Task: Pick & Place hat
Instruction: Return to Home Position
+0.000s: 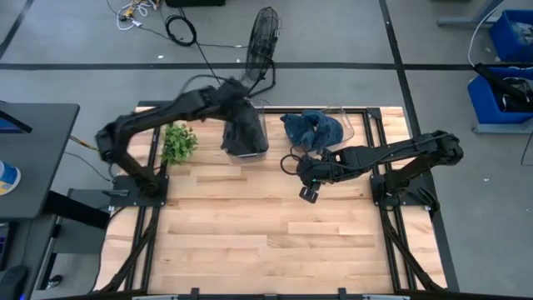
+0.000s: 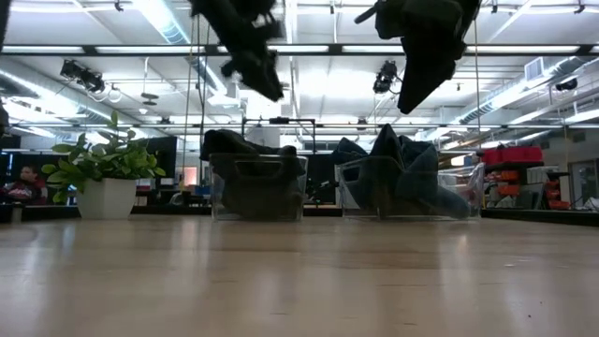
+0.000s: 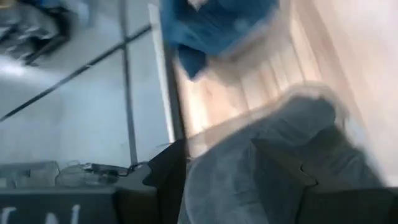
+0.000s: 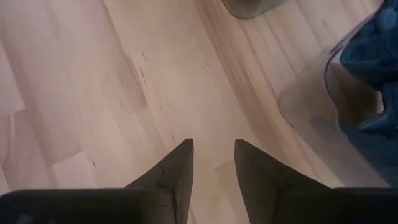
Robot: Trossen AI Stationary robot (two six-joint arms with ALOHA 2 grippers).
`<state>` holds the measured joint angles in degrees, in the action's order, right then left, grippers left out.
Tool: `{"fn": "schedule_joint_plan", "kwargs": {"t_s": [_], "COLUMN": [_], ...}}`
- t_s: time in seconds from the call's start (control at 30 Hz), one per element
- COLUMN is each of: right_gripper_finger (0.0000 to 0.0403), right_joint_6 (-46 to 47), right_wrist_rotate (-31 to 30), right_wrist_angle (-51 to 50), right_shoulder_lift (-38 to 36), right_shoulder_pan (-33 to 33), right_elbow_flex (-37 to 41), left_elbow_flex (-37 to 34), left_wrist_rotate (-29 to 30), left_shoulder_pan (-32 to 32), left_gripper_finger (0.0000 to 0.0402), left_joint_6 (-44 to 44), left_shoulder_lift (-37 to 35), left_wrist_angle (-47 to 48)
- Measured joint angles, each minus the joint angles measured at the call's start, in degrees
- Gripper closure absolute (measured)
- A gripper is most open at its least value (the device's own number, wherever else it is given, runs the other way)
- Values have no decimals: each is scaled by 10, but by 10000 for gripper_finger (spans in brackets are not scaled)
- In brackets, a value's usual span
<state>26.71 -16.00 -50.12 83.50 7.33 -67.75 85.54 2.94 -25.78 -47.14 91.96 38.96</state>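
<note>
Now | one black-cap bin (image 2: pixel 257 197) | one blue-cap bin (image 2: pixel 354 197) | one plant (image 2: pixel 94 164) | left jaws spread | right jaws slightly parted

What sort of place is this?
Probably a robotics lab or workshop: two robot arms at a wooden table, strip lights on an open ceiling, blue storage bins on the floor.

The left arm (image 1: pixel 166 112) and the right arm (image 1: pixel 400 151) are black, with thick rounded links; the right gripper (image 4: pixel 213 144) has two tapered dark fingers (image 4: pixel 177 174).
</note>
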Motion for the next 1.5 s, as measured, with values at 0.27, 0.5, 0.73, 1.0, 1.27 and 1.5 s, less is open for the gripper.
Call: {"fn": "schedule_joint_plan", "kwargs": {"t_s": [0.27,0.5,0.73,1.0,1.27,1.5], "right_gripper_finger": [280,280,280,280,280,280], "right_joint_6": [-110,-191,-248,-237,-267,-271], "right_wrist_rotate": [-1,-28,43,108,106,111], "right_wrist_angle": [-1,-6,111,256,325,398], "right_shoulder_lift": [-19,-126,-276,-399,-478,-563], "right_shoulder_pan": [0,0,-6,-8,-14,-43], "right_elbow_flex": [0,0,102,249,334,422], "left_elbow_flex": [1,1,-104,-338,-477,-576], "left_wrist_rotate": [-33,-76,-75,-74,-70,-53], "left_shoulder_pan": [1,4,2,2,2,2], "left_gripper_finger": [224,225,225,225,225,225], "left_joint_6": [182,227,268,304,349,389], "left_shoulder_lift": [-148,-241,-349,-484,-562,-629], "left_wrist_angle": [41,133,99,-114,-232,-317]}}
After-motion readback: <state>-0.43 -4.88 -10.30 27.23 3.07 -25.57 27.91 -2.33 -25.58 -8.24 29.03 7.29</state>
